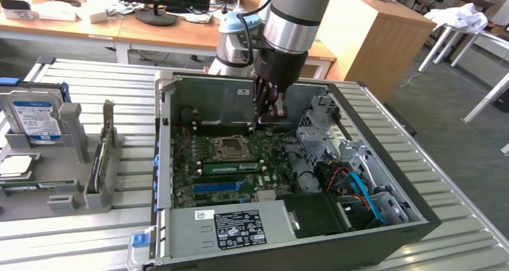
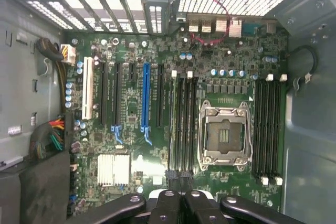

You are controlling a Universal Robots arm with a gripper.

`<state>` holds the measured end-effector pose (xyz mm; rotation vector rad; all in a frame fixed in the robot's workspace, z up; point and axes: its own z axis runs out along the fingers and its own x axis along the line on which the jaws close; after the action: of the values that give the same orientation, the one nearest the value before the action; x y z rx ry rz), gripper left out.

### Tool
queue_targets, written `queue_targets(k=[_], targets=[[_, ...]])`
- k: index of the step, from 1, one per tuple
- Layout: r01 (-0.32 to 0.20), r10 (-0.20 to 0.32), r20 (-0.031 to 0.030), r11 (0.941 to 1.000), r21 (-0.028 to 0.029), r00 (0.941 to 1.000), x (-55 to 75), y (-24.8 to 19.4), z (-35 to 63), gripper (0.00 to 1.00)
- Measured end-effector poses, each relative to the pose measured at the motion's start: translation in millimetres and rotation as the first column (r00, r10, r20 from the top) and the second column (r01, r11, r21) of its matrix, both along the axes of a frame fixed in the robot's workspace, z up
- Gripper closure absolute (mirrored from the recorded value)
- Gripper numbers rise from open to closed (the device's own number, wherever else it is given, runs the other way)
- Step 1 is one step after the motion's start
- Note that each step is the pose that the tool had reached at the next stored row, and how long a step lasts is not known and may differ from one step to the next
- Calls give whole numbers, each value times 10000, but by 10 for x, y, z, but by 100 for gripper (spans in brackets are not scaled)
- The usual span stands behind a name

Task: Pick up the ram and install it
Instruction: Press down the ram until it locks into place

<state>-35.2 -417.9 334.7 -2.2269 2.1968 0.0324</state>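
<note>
The ram (image 1: 230, 167) is a green stick with a small white label. It stands on edge in a slot of the motherboard, just in front of the CPU socket (image 1: 232, 147), inside the open computer case (image 1: 163, 164). My gripper (image 1: 270, 117) hangs inside the case, above the board and clear of the ram, shut with nothing between its fingers. In the wrist view the shut fingertips (image 2: 178, 178) sit over one end of the dark memory slots (image 2: 185, 124) beside the CPU socket (image 2: 224, 132).
A long blue slot strip (image 1: 219, 186) lies next to the memory slots. The power supply (image 1: 230, 226) fills the case's near side, with drive cages and cables at the exterior view's right. A hard drive (image 1: 36, 121) stands in a grey holder (image 1: 71, 181) at the exterior view's left.
</note>
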Motion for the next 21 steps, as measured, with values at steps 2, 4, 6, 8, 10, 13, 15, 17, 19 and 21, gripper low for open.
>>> queue_targets(k=[2, 4, 6, 8, 10, 13, 15, 17, 19, 21], targets=[[-4, 4, -4, 10000, 0, 10000, 58, -15, 0, 89], [-4, 4, -7, 10000, 0, 10000, 98, -27, 0, 89], [-7, 7, -10, 10000, 1, 10000, 137, -39, 0, 89], [-9, 9, -13, 10000, 0, 10000, 177, -50, 0, 89], [-10, 10, -16, 10000, 0, 10000, 214, -62, 0, 89], [-15, 15, -16, 10000, 1, 10000, 262, -78, 0, 89], [-18, 18, -15, 10000, 1, 10000, 270, -79, -1, 89], [-18, 18, -16, 10000, 0, 10000, 271, -79, 0, 89], [-17, 17, -16, 10000, -1, 10000, 270, -80, 0, 89], [-18, 18, -16, 10000, 1, 10000, 270, -80, -12, 89]])
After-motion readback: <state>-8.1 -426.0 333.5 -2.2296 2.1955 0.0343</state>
